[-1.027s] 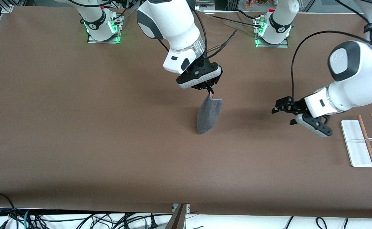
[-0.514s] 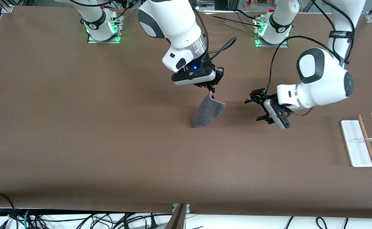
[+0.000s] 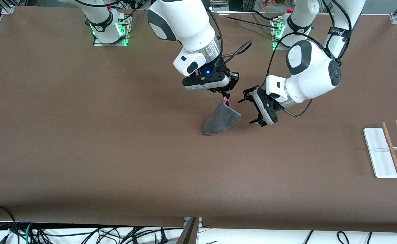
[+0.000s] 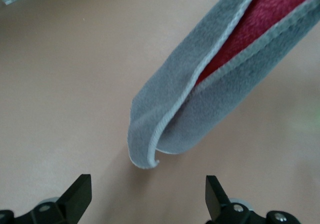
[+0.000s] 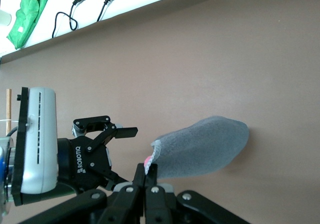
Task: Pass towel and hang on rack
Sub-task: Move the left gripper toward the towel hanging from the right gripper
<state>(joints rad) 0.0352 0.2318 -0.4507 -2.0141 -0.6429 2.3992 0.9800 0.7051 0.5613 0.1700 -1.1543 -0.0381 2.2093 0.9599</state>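
Since the earlier frames, the left gripper has been swung in from the rack's end of the table and is now held just beside the towel, above the table's middle. Its 2 fingers are spread wide, with nothing between them, and the towel's lower folded edge is seen just ahead of them in the left wrist view. The right gripper is clamped shut on the towel's top corner, where the pink-red inner side shows; little change is seen in its position. The towel hangs from that pinch, its dark grey face outward, its lower end well above the brown table. The rack is lying at the left arm's end of the table, well apart from both grippers.
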